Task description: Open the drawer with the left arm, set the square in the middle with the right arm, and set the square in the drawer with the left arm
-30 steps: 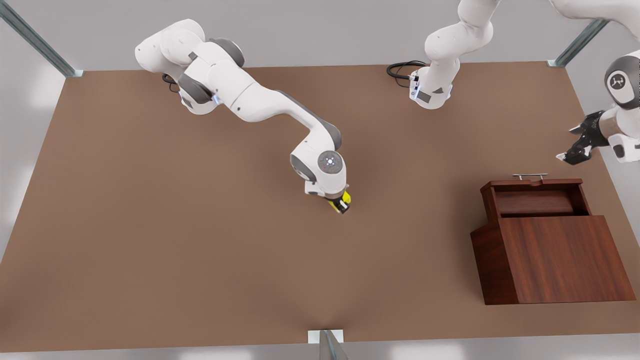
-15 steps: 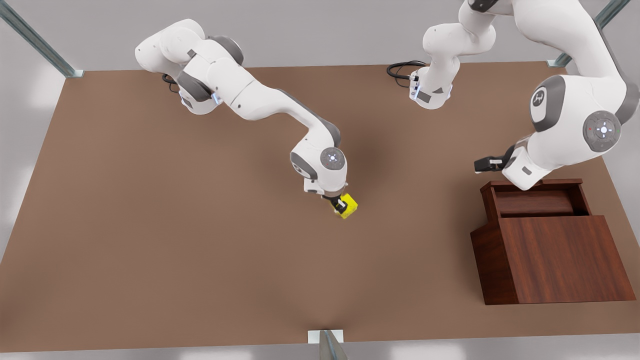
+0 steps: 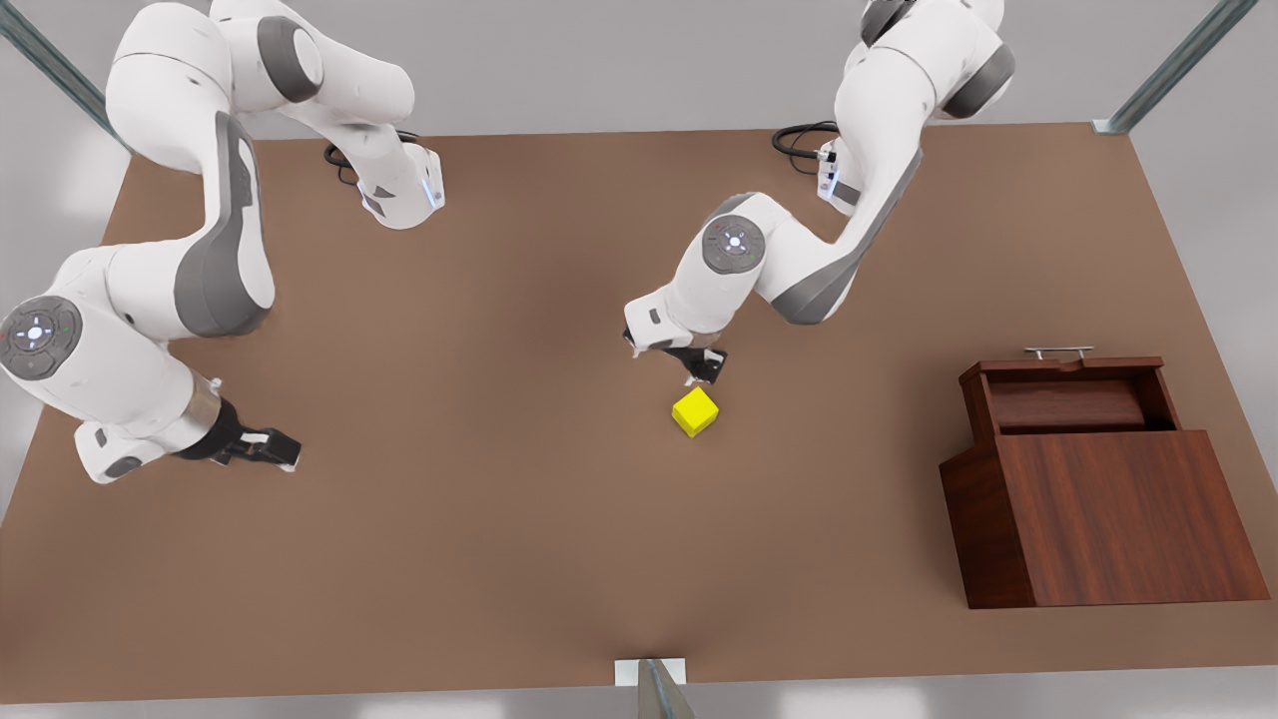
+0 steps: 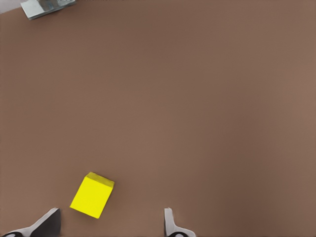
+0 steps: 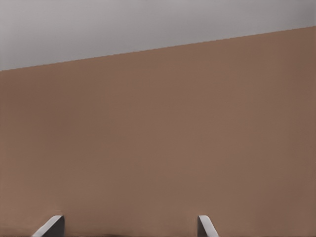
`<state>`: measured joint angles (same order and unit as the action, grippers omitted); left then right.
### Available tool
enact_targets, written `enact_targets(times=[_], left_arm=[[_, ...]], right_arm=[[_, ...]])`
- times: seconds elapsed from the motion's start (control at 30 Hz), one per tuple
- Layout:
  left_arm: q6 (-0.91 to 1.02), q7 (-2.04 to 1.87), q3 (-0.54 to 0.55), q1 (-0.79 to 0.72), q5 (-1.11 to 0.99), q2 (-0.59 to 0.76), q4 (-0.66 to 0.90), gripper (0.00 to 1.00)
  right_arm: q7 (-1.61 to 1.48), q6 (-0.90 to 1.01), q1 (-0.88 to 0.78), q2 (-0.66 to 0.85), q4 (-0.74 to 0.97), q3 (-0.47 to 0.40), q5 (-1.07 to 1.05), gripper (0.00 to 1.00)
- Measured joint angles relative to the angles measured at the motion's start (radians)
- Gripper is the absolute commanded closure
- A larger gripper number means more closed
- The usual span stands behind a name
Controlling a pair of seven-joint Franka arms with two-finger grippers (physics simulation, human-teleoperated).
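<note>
The yellow square [image 3: 695,411] rests on the bare brown tabletop near the middle, with nothing holding it. My left gripper [image 3: 702,366] hovers just behind it, open; in the left wrist view the square [image 4: 92,196] lies just ahead of the left gripper [image 4: 108,223], nearer one fingertip [image 4: 48,220]. My right gripper [image 3: 272,448] waits high over the table at the front view's left, open [image 5: 128,224] with nothing between its fingers. The drawer [image 3: 1073,401] stands pulled open from the wooden cabinet [image 3: 1118,519] at the front view's right, its silver handle [image 3: 1058,352] facing the far side.
A metal bracket [image 3: 649,674] sits at the table's near edge and shows as the bracket [image 4: 44,7] in the left wrist view. Black cables [image 3: 799,135] lie by the arm base at the far edge. Frame posts stand at the far corners.
The right gripper let go of the square and swung away to the front view's left. The left arm moved from the drawer to hover by the square.
</note>
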<state>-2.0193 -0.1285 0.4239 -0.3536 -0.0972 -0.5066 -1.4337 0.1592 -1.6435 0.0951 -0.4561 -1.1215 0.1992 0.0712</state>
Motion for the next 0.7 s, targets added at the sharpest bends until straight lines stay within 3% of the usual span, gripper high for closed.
enact_targets(times=[0.1, 0.2, 0.37, 0.53, 0.6, 0.63, 0.7], left_arm=[[-0.086, 0.268, -0.048, -0.001, -0.016, 0.002, -0.08, 0.0], [-0.079, 0.257, -0.063, 0.001, -0.022, -0.057, -0.108, 0.0], [-0.099, 0.267, -0.076, 0.001, -0.028, -0.102, -0.119, 0.0], [-0.196, 0.26, -0.077, 0.0, -0.029, -0.138, -0.134, 0.0], [-0.2, 0.259, -0.084, -0.001, -0.031, -0.15, -0.133, 0.0], [-0.2, 0.26, -0.085, -0.001, -0.034, -0.15, -0.133, 0.0], [-0.2, 0.26, -0.089, -0.001, -0.038, -0.149, -0.142, 0.0]], right_arm=[[-0.127, 0.047, 0.007, 0.005, -0.018, 0.007, -0.072, 0.0], [-0.065, -0.214, -0.009, 0.176, -0.35, 0.013, -0.073, 0.0], [0.166, -0.219, -0.149, 0.167, -0.346, 0.013, -0.021, 0.0], [0.148, -0.193, -0.13, 0.17, -0.328, 0.001, -0.028, 0.0], [0.112, -0.085, -0.086, 0.268, -0.357, 0.001, -0.028, 0.0], [0.095, -0.081, -0.108, 0.342, -0.425, -0.037, -0.028, 0.0], [0.007, -0.079, -0.131, 0.334, -0.434, -0.106, -0.028, 0.0]])
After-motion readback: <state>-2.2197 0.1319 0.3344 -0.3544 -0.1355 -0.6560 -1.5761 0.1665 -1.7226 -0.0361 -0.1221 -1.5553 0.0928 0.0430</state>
